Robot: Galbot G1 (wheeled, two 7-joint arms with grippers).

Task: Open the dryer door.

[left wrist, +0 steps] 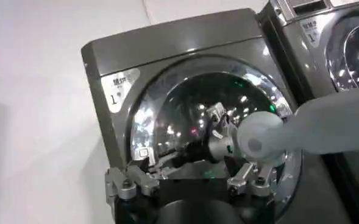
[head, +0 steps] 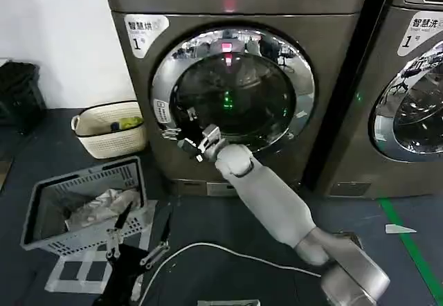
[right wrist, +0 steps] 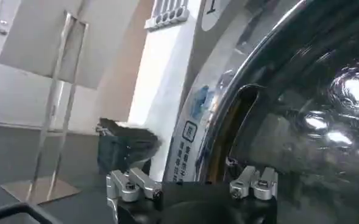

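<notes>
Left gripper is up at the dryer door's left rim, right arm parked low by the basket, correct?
Wrong arm. The head view shows the right gripper at the left rim of the dryer door; the left gripper is the one parked low beside the basket.

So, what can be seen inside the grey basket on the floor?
In the grey basket lies a crumpled pile of light laundry. Its slatted wall and the pile itself cover whatever is underneath, so I cannot tell what lies deeper.
</notes>
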